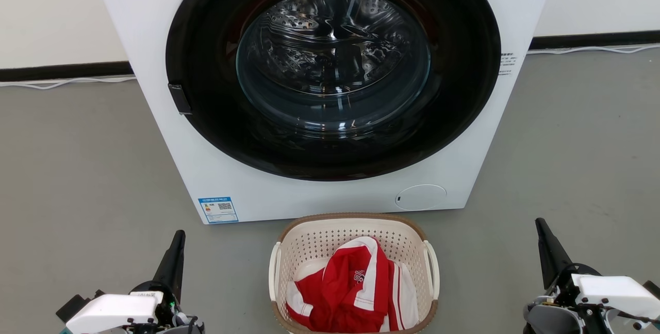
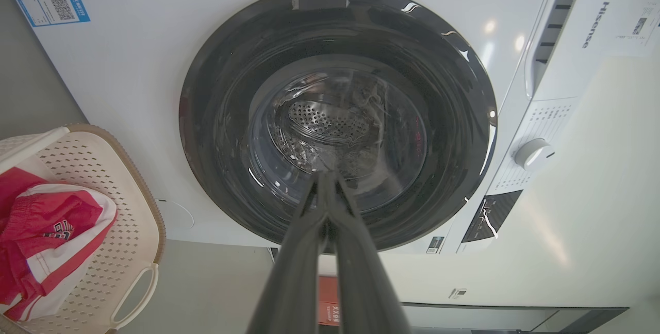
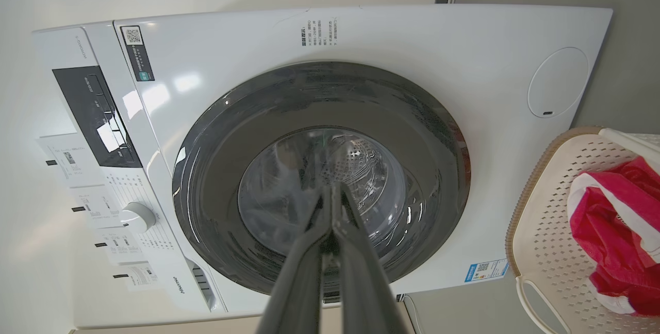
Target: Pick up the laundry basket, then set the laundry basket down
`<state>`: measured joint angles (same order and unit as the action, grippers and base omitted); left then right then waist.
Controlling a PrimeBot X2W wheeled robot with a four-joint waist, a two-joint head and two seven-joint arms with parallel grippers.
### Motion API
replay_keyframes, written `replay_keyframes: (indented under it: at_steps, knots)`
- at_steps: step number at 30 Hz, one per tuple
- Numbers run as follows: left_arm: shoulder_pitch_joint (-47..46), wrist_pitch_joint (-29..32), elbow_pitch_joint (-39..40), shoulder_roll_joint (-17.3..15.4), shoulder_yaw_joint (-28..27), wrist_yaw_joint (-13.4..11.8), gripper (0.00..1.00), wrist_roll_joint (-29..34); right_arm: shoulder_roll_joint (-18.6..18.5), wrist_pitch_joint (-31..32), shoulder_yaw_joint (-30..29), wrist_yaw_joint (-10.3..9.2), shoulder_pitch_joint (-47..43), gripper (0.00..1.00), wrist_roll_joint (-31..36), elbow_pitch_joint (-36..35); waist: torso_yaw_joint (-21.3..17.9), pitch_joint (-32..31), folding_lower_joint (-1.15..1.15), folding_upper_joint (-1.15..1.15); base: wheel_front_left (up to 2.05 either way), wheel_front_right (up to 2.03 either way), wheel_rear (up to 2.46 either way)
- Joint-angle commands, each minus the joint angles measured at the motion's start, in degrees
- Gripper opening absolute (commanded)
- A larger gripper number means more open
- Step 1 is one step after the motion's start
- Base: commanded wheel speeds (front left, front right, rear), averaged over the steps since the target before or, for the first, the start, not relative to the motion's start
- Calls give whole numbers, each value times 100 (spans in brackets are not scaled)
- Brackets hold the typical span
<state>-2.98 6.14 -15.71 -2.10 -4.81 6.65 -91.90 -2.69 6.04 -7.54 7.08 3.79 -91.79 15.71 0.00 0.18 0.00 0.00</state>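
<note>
Standing before one washer: one laundry basket.

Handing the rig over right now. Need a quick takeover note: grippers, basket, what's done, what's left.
Grippers: left gripper shut, empty; right gripper shut, empty. Both raised, either side of the basket, apart from it.
Things: small cream perforated plastic laundry basket with brown rim and white loop handles stands on the grey floor before the white front-loading washing machine; a red-and-white garment lies inside.
Done: nothing, basket not yet gripped.
Left: probably open both grippers, take the handles, lift, set down.
</note>
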Motion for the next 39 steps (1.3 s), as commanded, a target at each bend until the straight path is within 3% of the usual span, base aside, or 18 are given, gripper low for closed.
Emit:
replay_keyframes:
  at_steps: [1,39]
  knots:
    - [-320,33,167,-77,-169,84,0,-29,-19,43,104,41,239,0,-40,-168,0,0,0,0,0,0,0]
    - [-320,33,167,-77,-169,84,0,-29,-19,43,104,41,239,0,-40,-168,0,0,0,0,0,0,0]
